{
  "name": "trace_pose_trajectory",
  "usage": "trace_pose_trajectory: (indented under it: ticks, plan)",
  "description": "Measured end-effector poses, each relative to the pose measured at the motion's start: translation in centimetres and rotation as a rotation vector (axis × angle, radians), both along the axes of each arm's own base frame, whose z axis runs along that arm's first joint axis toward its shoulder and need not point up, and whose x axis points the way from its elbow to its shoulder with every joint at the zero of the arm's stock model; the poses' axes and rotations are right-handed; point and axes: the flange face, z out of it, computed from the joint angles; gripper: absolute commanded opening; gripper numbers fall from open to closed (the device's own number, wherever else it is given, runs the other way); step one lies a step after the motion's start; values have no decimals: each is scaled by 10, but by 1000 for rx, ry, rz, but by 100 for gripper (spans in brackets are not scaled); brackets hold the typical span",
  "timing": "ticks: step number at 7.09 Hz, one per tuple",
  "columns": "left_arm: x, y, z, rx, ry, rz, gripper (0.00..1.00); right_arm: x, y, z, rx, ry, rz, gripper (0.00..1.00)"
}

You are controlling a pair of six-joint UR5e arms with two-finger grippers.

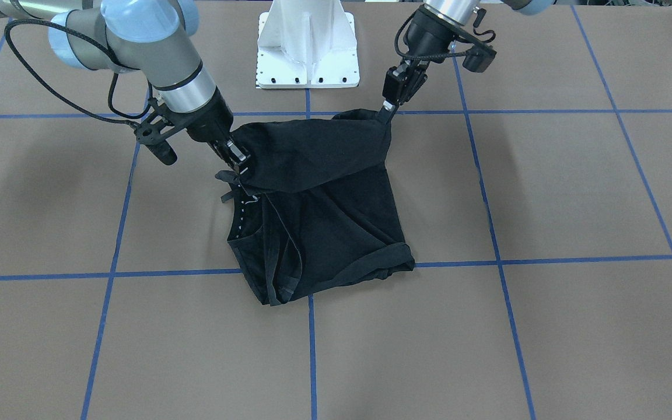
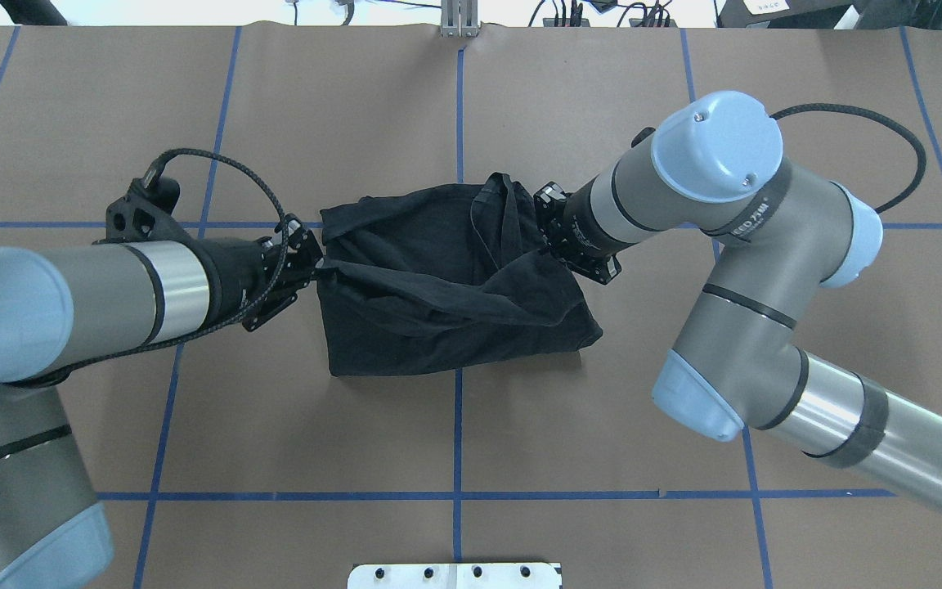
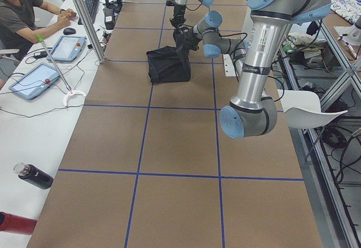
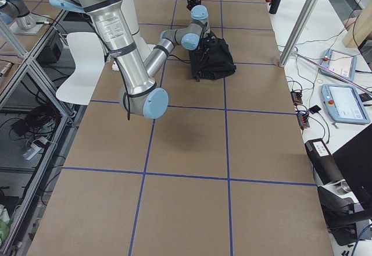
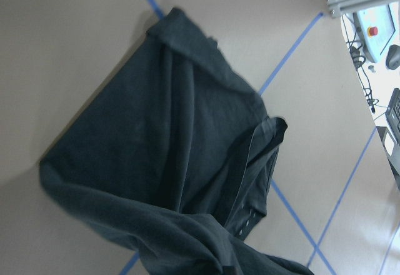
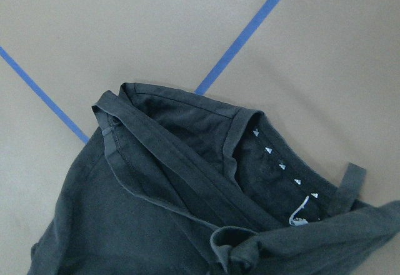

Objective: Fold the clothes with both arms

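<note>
The black T-shirt [image 1: 324, 221] lies partly folded at the table's middle, its chest graphic hidden. Its edge nearest the robot is lifted and stretched between both grippers. My left gripper [image 1: 387, 111] is shut on one raised corner; in the overhead view [image 2: 316, 268] it is at the shirt's [image 2: 438, 327] left side. My right gripper [image 1: 241, 166] is shut on the other raised corner, at the shirt's right in the overhead view [image 2: 540, 225]. The left wrist view shows the shirt [image 5: 169, 150] hanging below. The right wrist view shows its collar and hems [image 6: 156, 219].
The white pedestal base [image 1: 307, 52] stands at the robot's side of the table. Blue tape lines [image 1: 312, 344] grid the brown table. An operator [image 3: 22, 17] sits at a side bench with tablets [image 3: 34, 82] and bottles [image 3: 32, 176].
</note>
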Motion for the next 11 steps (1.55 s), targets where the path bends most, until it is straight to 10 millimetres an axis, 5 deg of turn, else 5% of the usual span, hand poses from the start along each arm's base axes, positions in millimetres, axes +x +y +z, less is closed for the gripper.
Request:
trace_pose_trajectory:
  ticks: [2, 3, 4, 5, 7, 9, 11]
  plan:
    - [18, -69, 24, 23, -70, -57, 5, -23, -42, 4, 7, 51, -15, 9]
    - [29, -108, 45, 41, -104, -83, 54, -40, -70, 11, 21, 90, -39, 99]
    - [40, -155, 72, 61, -137, -109, 100, -66, -106, 24, 44, 116, -57, 100]
    - [46, -200, 98, 85, -171, -132, 100, -90, -151, 44, 80, 118, -58, 100]
    - [36, -246, 119, 117, -215, -161, 100, -59, -220, 55, 113, 77, -110, 100]
    - [28, -252, 114, 132, -211, -163, 100, -32, -234, 45, 125, 38, -133, 100]
    - [6, -237, 98, 187, -180, -76, 100, -11, -220, 56, 157, 25, -126, 100]
